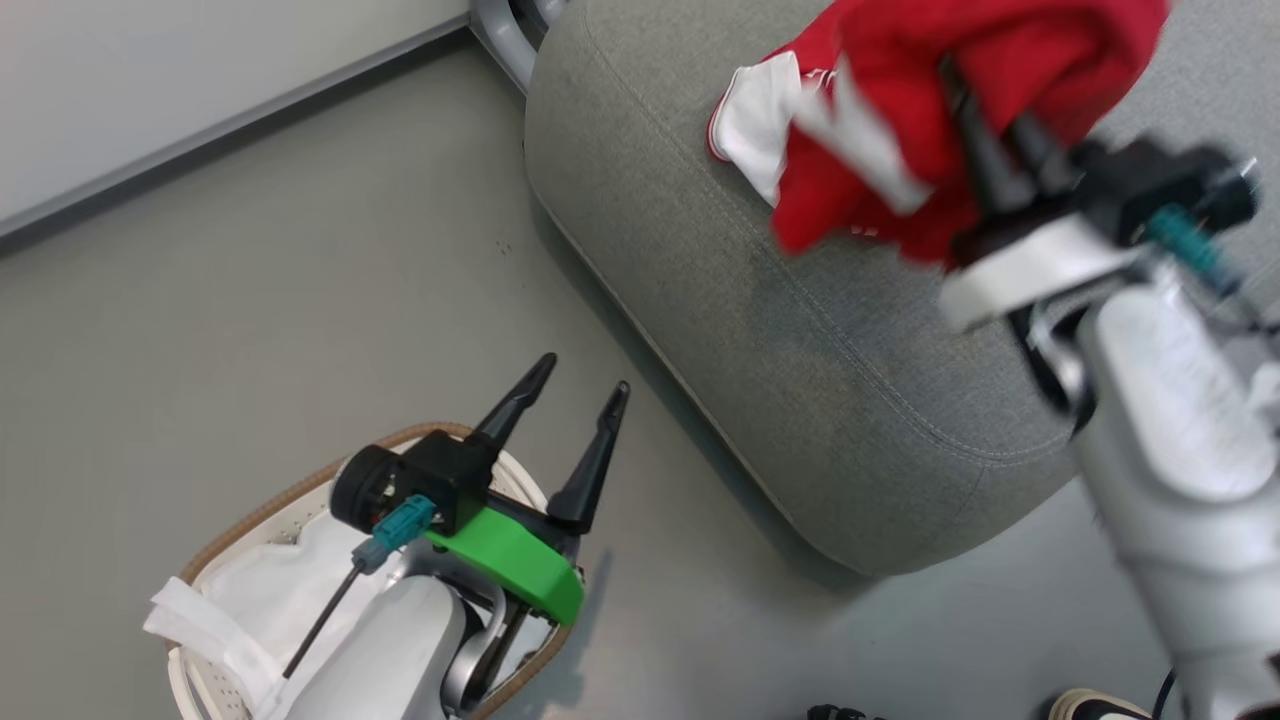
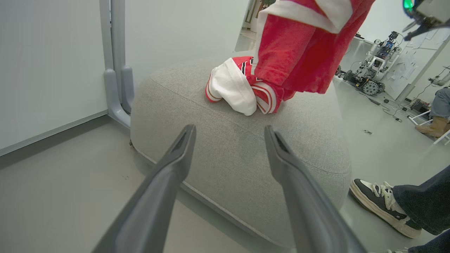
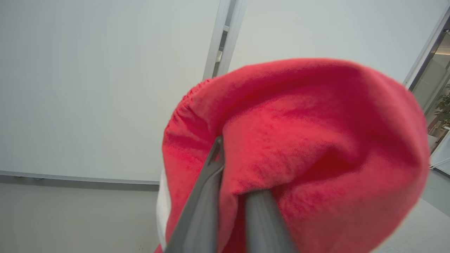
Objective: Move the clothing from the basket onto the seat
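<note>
One step short of a second delivery, by present evidence. Found right claw (image 1: 985,110) pinched almost shut on a red garment (image 1: 900,60) with white trim, cloth bunched over both fingers and hanging clear above the grey seat (image 1: 800,380). Found a red-and-white garment (image 1: 755,125) already lying crumpled on top of that seat, just beside the hanging one; cannot tell whether touching.

Found left claw (image 1: 583,375) spread wide, gripping nothing, poised over the white basket (image 1: 290,495) with brown woven rim, set on the floor (image 1: 300,300) well apart from the garments. Noted white fabric (image 1: 260,590) inside the basket. Saw no red clothing there, though much of the interior hidden behind the left arm (image 1: 390,640).

Judged step in hand: carrying to the seat, release pending.

Next move calls for lowering the held garment until resting on the cushion, then spreading the right claw and lifting away cleanly, with no fold snagged on a finger. Thereafter, advise checking the basket for remaining red items.

Noted a person's shoe (image 2: 379,207) close by the seat; recommend keeping any arm swing clear.
</note>
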Motion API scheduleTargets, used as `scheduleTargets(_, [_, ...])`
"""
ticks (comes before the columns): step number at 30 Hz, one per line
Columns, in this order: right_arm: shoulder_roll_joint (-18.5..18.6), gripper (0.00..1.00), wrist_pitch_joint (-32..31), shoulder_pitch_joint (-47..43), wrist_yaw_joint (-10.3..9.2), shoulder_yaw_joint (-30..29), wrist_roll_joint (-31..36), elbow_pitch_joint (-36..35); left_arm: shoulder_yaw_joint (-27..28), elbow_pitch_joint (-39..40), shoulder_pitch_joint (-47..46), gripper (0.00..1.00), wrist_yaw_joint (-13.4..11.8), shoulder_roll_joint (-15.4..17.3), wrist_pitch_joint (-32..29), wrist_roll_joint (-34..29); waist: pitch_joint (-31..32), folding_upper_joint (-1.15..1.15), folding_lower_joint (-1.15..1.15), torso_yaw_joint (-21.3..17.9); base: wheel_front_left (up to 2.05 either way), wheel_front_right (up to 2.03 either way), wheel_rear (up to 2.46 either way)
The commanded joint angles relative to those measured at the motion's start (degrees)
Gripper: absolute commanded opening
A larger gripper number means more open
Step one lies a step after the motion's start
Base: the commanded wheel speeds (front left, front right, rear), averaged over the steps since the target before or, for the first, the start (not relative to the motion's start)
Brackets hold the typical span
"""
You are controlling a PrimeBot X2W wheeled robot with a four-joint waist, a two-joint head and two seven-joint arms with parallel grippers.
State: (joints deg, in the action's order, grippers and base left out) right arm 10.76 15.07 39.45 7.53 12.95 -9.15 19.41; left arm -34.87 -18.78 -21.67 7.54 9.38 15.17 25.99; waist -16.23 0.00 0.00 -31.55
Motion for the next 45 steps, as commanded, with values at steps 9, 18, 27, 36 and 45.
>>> scheduleTargets(9, [10.15,0.0,-0.63,19.3,-0.08,-7.62,2.38,10.06,0.25,0.25,-1.81,1.0,-0.1,2.93,-0.05,-0.61,-7.41,0.0,0.0,4.75,0.0,0.0,0.0])
scheduleTargets(18, [10.99,0.0,-1.0,23.6,-0.08,-18.8,6.7,22.45,-1.88,-0.29,-5.46,1.0,-0.1,5.44,-0.05,0.11,-13.64,0.0,0.0,9.85,0.0,0.0,0.0])
scheduleTargets(27, [6.32,0.0,0.07,19.33,-0.08,-27.68,11.48,29.59,-0.61,-0.78,-7.28,1.0,-0.1,7.2,-0.05,0.31,-16.74,0.0,0.0,12.71,0.0,0.0,0.0])
scheduleTargets(36, [1.89,1.0,0.17,13.14,-0.08,-30.55,14.65,26.69,1.67,-1.77,-7.18,1.0,-0.1,6.23,-0.05,-0.5,-15.31,0.0,0.0,13.47,0.0,0.0,0.0])
scheduleTargets(45, [-1.76,1.0,0.18,2.22,-0.08,-28.57,12.34,18.4,6.94,-3.48,-3.4,1.0,-0.1,4.28,-0.04,-1.76,-9.72,0.0,0.0,14.95,0.0,0.0,0.0])
